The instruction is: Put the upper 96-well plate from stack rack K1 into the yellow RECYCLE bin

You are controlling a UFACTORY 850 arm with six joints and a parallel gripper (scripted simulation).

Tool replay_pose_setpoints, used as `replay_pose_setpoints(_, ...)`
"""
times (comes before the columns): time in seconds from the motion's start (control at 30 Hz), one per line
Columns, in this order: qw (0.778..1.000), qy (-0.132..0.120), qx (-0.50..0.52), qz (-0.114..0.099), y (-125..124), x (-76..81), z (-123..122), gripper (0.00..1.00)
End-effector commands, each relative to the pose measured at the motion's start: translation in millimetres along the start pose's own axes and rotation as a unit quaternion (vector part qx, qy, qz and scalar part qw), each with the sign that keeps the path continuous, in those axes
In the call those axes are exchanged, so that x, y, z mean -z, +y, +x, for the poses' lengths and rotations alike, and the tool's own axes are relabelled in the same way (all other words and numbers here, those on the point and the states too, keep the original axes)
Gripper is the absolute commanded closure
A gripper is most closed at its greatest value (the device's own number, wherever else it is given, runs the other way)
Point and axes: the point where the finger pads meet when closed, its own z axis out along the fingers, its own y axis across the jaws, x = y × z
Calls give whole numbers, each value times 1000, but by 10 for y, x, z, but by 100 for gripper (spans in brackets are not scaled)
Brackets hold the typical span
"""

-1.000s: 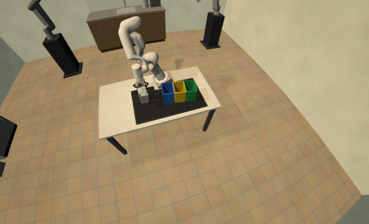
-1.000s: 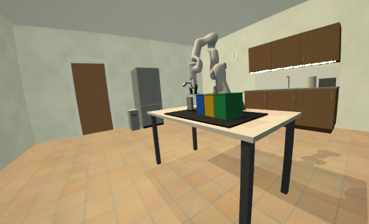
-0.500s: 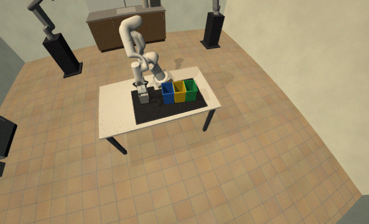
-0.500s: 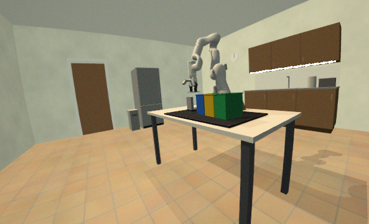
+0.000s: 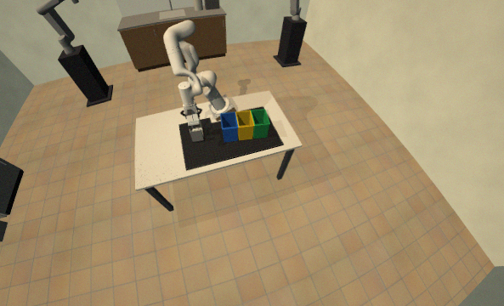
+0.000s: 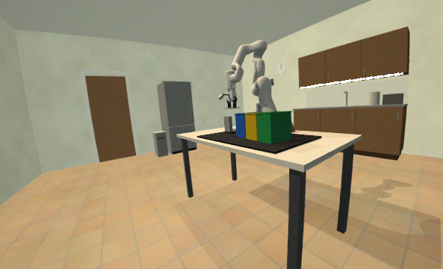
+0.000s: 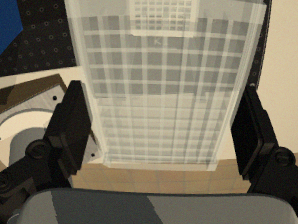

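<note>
Jaws: standing nearly fully apart, closed on the upper plate, with the black fingers (image 5: 199,113) (image 6: 234,102) along its two long sides.
Upper plate: clear and gridded, the held plate (image 6: 232,107) (image 7: 160,120) lies between the jaws, roughly level in the exterior view, up off the rack.
Stack rack: the grey rack (image 5: 196,135) (image 6: 228,124) stands below the jaws, apart from the held plate.
Lower plate: a pale grid (image 7: 165,20) shows through the held plate, lower than the jaws; its seating is too blurred to tell.
Blue bin: the nearest bin (image 5: 230,133) (image 6: 240,125) (image 7: 7,27) to the jaws, upright, off to one side and lower.
Yellow bin: the target (image 5: 246,133) (image 6: 251,127) is next outward from the jaws, upright between blue and green.
Green bin: the farthest bin (image 5: 261,130) (image 6: 275,128) from the jaws, upright.
Mat: a black sheet (image 5: 218,153) (image 6: 277,148) below the jaws, under rack and bins.
Counter: the pale top (image 5: 158,149) (image 6: 311,155) (image 7: 285,90) carries the mat.
</note>
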Motion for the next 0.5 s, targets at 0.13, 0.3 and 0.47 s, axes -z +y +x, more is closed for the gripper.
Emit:
replay_pose_setpoints(0.13, 1000, 1, 0, 0, 3, 131, 4, 100)
replay_pose_setpoints(0.3, 1000, 1, 0, 0, 3, 198, 4, 100)
replay_pose_setpoints(0.47, 1000, 1, 0, 0, 3, 197, 5, 100)
